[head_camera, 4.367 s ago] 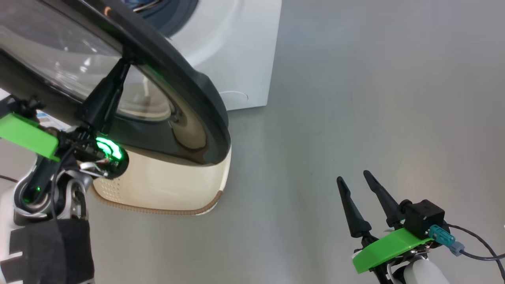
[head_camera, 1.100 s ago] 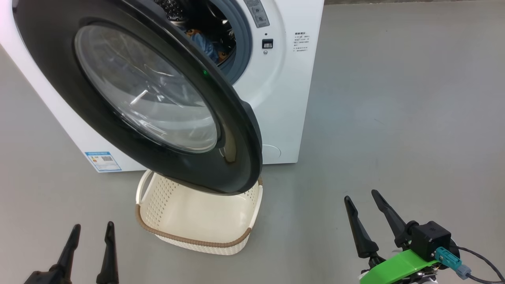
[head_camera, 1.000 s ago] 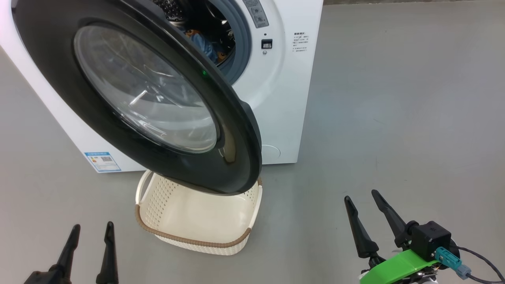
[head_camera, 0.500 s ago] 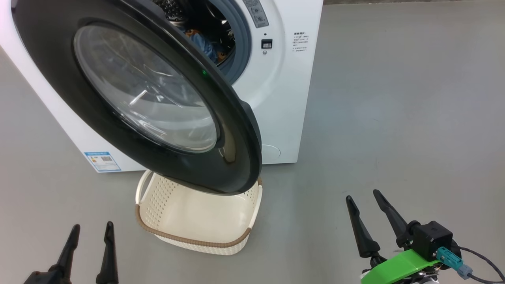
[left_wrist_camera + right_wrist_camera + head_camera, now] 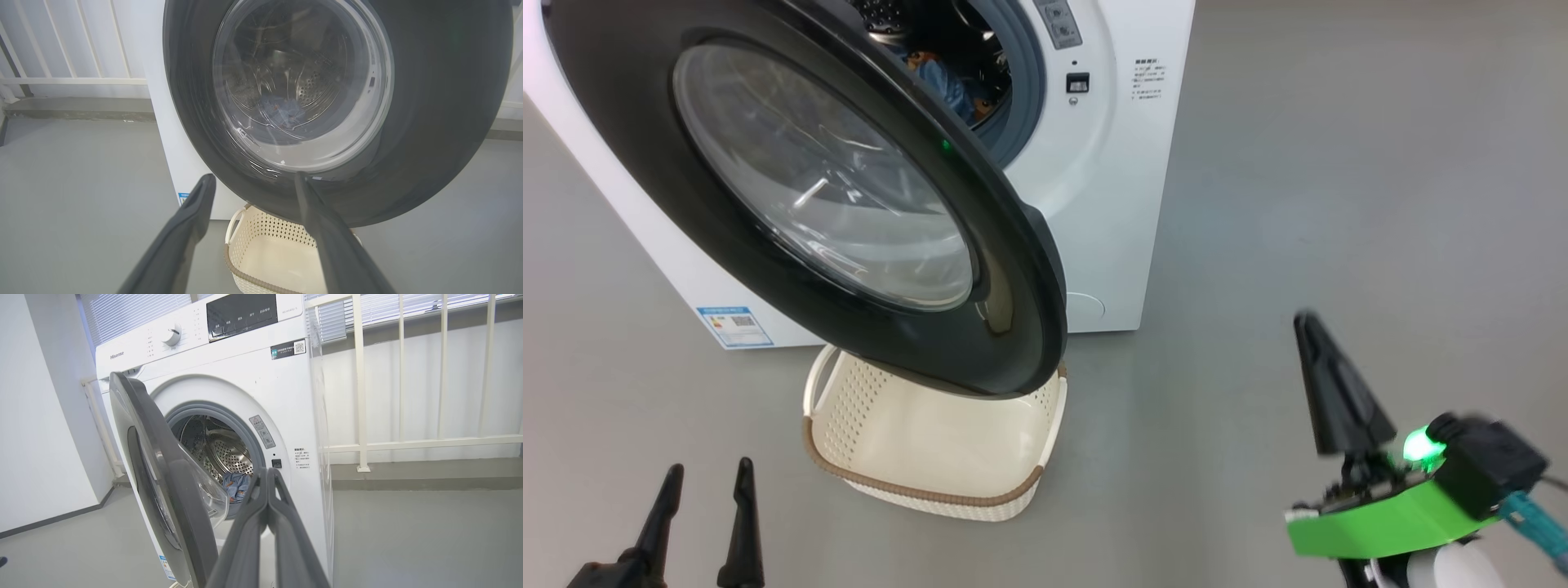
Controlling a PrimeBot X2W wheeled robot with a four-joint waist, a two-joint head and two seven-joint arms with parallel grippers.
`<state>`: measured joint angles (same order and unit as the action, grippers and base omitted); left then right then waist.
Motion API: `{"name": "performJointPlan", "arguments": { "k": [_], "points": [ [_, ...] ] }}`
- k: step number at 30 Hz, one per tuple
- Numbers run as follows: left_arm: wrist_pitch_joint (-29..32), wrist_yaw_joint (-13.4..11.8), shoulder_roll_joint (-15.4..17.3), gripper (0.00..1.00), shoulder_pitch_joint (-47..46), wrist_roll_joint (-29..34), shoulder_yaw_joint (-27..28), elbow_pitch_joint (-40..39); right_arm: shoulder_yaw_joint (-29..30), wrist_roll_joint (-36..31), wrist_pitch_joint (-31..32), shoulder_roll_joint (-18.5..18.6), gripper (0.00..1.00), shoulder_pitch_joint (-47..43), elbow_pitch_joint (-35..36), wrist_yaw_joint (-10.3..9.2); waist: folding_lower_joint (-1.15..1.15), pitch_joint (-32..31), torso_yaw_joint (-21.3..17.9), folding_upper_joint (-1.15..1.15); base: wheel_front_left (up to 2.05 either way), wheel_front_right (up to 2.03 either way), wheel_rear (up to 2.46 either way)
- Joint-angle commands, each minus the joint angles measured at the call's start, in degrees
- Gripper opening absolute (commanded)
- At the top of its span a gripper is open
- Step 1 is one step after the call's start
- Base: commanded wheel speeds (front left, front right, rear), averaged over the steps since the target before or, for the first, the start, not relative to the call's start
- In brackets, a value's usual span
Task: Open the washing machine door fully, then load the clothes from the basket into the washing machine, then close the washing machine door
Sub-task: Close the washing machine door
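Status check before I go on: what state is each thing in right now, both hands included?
washing machine door: open, swung out above the basket
clothes: inside the washing machine
basket: empty, on the floor
left hand: open, empty
right hand: shut, empty

White washing machine [image 5: 1119, 204], grey gasket [image 5: 1025, 90]. Door [image 5: 825, 196]: glossy black rim, clear glass. Basket [image 5: 849, 400]: cream, perforated, brown woven rim. Clothes [image 5: 943, 86]: light blue, orange-brown print.
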<state>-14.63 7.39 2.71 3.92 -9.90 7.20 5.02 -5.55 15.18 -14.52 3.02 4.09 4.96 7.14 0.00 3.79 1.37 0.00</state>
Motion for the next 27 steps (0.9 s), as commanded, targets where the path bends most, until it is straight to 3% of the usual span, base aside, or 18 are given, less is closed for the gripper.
{"name": "performJointPlan", "arguments": {
  "k": [1, 7, 12, 20, 27],
  "points": [
    [-0.37, 0.1, 0.51, 1.0, -1.21, -0.36, 2.0, -1.68, -2.6, 1.22, -0.48, -0.14, 0.0, 3.31, 4.7, 0.35, 0.0, 0.27, -0.02, 0.0, 0.0, 0.0, 0.0],
    [-0.37, 0.1, 0.43, 1.0, -1.66, -0.83, 1.3, -1.61, -11.85, 1.96, -0.48, 1.69, 0.0, 8.29, 18.26, 0.35, 0.0, 0.52, 0.4, 0.0, 0.0, 0.0, 0.0],
    [-0.37, 0.1, 0.35, 1.0, -1.99, -1.31, 0.03, -1.15, -24.51, 4.97, -0.48, 6.38, 0.0, 13.02, 21.72, 0.35, 0.0, 0.36, 1.87, 0.0, 0.0, 0.0, 0.0],
    [-0.37, 0.1, 0.25, 1.0, -3.35, -2.11, -2.31, -1.27, -43.29, 12.76, 0.97, 13.4, 0.0, 19.99, 10.49, 0.35, 0.0, 1.52, 6.61, 0.0, 0.0, 0.0, 0.0],
    [-0.37, 0.1, 0.2, 1.0, -5.05, -3.17, -4.61, -1.44, -49.1, 16.36, 1.83, 14.41, 0.0, 23.05, 2.49, 0.35, 0.0, 4.25, 11.09, 0.0, 0.0, 0.0, 0.0]
  ]
}}
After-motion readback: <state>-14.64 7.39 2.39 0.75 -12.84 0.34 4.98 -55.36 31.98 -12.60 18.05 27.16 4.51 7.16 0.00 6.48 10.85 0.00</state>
